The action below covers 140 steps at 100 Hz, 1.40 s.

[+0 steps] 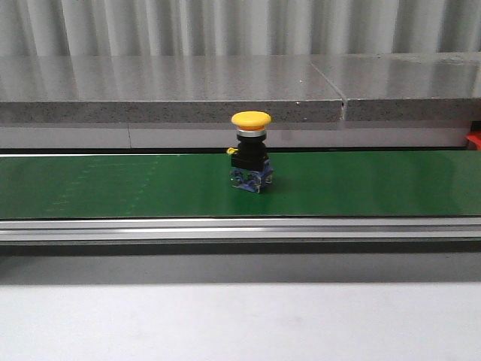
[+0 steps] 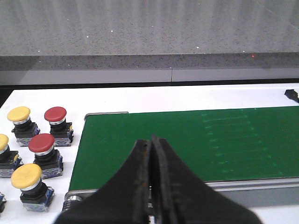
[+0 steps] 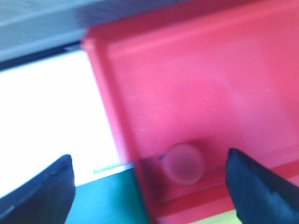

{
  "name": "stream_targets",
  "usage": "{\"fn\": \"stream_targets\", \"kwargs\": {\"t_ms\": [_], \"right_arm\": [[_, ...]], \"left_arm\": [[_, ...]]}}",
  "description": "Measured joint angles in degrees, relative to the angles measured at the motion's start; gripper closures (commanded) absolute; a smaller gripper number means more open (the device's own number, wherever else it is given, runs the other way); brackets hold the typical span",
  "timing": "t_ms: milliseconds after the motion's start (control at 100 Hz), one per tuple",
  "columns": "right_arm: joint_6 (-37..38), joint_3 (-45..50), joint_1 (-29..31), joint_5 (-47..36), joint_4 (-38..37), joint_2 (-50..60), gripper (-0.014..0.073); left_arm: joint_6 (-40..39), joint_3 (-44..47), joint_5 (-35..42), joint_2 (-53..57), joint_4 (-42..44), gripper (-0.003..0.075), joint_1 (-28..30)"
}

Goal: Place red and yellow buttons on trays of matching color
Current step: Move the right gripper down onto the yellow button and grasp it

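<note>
A yellow button [image 1: 251, 150] stands upright on the green belt [image 1: 113, 184], near its middle. In the left wrist view my left gripper [image 2: 150, 142] is shut on nothing, over the belt's end. Beside that end, several loose buttons sit on the white table: among them three yellow ones and two red ones [image 2: 55, 113] [image 2: 41, 143]. My right gripper [image 3: 148, 158] is open above the red tray [image 3: 187, 70]. A blurred red button [image 3: 185, 162] lies in the tray between the fingers. A yellow strip [image 3: 219, 218] shows past the tray's edge.
A grey stone ledge [image 1: 173, 90] runs behind the belt, and a metal rail [image 1: 240, 229] runs along its front. A bit of red [image 1: 473, 141] shows at the belt's far right. White table surface [image 3: 46, 107] lies next to the red tray.
</note>
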<state>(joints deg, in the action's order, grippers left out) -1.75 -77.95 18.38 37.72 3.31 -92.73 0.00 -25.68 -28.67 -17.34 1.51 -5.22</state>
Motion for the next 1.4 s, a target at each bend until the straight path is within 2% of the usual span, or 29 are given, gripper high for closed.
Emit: {"fn": "stream_targets", "kwargs": {"t_ms": [330,530,740,870,1140,1400], "right_arm": [[-1.3,12.3,-13.2,4.8,0.2,12.7,-0.0052],[-4.4,16.7,-21.1,6.7,0.2,13.7,-0.0052],[-7.9,17.0,-28.2,6.7,0.2,13.3,-0.0052],[-10.3,17.0,-31.4,6.3,1.7,11.4,-0.0052],[-16.7,17.0,-35.4,1.9,10.1,6.5,-0.0052],[-17.6,16.8,-36.4,-2.6,10.9,3.3,-0.0052]], "left_arm": [[0.0,0.0,0.0,0.0,0.0,0.0741,0.0],[0.0,0.0,0.0,0.0,0.0,0.0741,0.0],[0.0,0.0,0.0,0.0,0.0,0.0741,0.0],[0.0,0.0,0.0,0.0,0.0,0.0741,0.0],[0.0,0.0,0.0,0.0,0.0,0.0741,0.0],[0.0,0.0,0.0,0.0,0.0,0.0741,0.0]]}}
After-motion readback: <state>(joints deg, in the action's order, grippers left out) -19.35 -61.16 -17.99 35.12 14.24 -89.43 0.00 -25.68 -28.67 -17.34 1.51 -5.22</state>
